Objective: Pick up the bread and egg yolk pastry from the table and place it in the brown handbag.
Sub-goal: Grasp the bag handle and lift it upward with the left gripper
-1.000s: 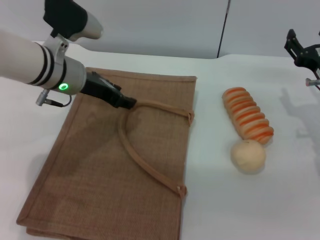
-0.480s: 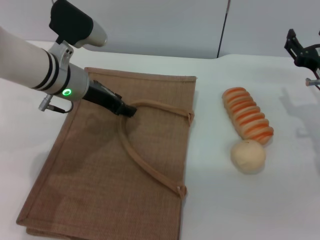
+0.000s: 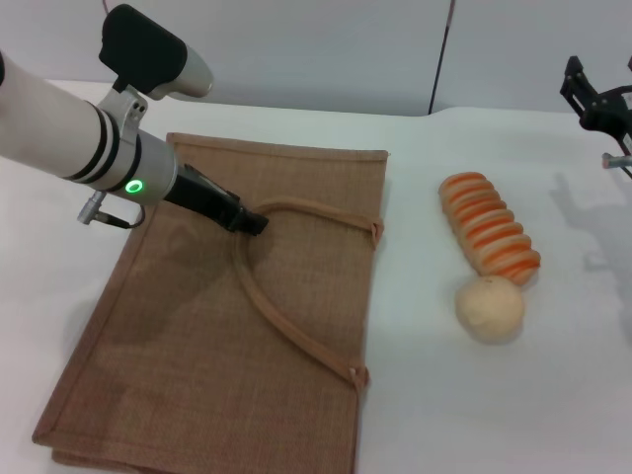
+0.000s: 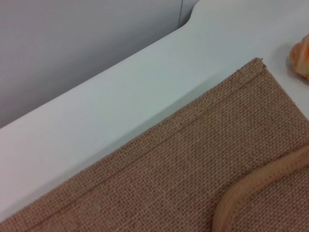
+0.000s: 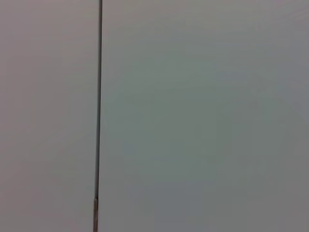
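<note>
I am reaching my left hand [image 3: 253,222] down onto the brown handbag [image 3: 178,336], which is lying flat on the white bench [image 3: 425,415]. The tip of that hand is sitting at the top of the looped handle [image 3: 286,331], touching it, but I cannot tell whether my fingers are clenched on the strap or released. The bread [image 3: 490,236] is lying on the bench to the right of the bag, well apart from it, and the egg yolk pastry [image 3: 490,307] is resting just beside the bread's near end. My right hand [image 3: 597,104] is hanging at the far right edge, away from everything; its grip is open.
</note>
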You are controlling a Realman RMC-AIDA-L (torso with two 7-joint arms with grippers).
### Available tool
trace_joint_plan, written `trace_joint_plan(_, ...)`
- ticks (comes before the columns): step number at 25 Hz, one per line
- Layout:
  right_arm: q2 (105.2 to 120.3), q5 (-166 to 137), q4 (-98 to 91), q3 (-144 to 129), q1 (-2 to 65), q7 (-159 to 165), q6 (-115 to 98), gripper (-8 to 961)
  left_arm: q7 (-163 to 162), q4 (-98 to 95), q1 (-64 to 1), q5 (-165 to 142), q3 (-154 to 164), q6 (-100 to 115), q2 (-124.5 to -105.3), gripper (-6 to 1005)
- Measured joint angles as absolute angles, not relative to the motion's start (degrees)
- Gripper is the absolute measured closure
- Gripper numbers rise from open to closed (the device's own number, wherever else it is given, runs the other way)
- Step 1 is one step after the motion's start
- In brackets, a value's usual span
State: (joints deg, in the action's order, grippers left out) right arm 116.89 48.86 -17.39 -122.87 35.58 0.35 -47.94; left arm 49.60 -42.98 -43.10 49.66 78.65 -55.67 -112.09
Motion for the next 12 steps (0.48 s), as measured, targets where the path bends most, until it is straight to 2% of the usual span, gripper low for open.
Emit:
trace_joint_plan(7,116.89,48.9,-17.5,-122.9,35.7,0.3,-47.9,154,49.3,-42.4,-43.9,49.7,78.6,-56.0,-112.08,396)
trace_joint_plan(10,116.89,48.9,-17.5,-122.9,35.7,0.3,-47.9,154,49.3,-39.8,-45.6,49.7,78.6,-56.0,-112.07,513)
trace_joint_plan(12,116.89,48.9,-17.4,-122.9,35.7,0.3,-47.9,154,49.3,-38.3,-46.4,49.5,78.7,-55.9,-112.07,511)
